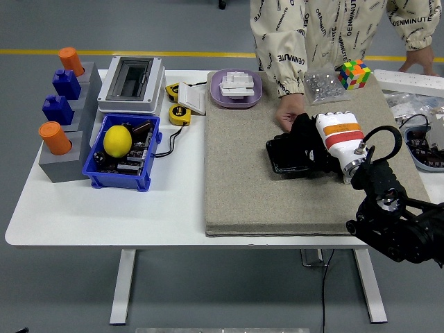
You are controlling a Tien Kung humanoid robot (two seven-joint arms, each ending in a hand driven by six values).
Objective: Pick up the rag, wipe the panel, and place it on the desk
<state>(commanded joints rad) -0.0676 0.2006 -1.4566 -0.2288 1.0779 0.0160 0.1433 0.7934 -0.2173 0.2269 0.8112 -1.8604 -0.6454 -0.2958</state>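
Your right hand (326, 142) lies on the black panel (291, 154), which sits on the grey mat (243, 180) just below the person's hand (288, 119). A dark rag seems bunched under your fingers, though I cannot tell their closure. It should be soft and light; keep gentle pressure.

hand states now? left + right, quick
Left hand: not in view.
Right hand: on the black rag over the panel; grip cannot be told.
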